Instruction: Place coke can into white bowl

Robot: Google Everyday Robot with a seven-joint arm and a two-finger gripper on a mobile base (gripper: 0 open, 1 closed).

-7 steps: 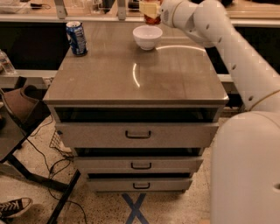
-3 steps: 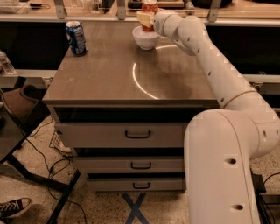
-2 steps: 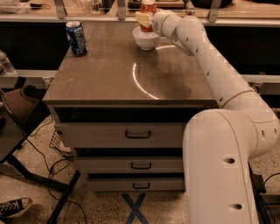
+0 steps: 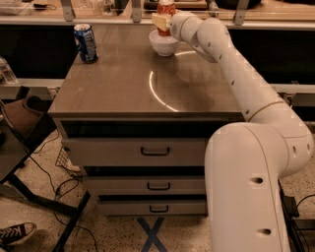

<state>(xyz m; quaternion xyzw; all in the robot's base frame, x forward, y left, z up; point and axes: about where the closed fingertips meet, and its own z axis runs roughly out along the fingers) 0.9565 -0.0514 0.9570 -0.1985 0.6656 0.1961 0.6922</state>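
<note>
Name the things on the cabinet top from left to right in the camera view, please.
blue can → white bowl. The gripper, opening around the coke can, hangs directly above the white bowl, so these two share its place in the order.

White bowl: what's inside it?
The coke can is upright in the white bowl, with the gripper opening around it. The gripper covers the can's base and the bowl's inside.

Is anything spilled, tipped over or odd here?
Nothing stands out. The blue drink can stands upright on the grey cabinet top; the red aluminium coke can stands upright in the round white bowl.
</note>
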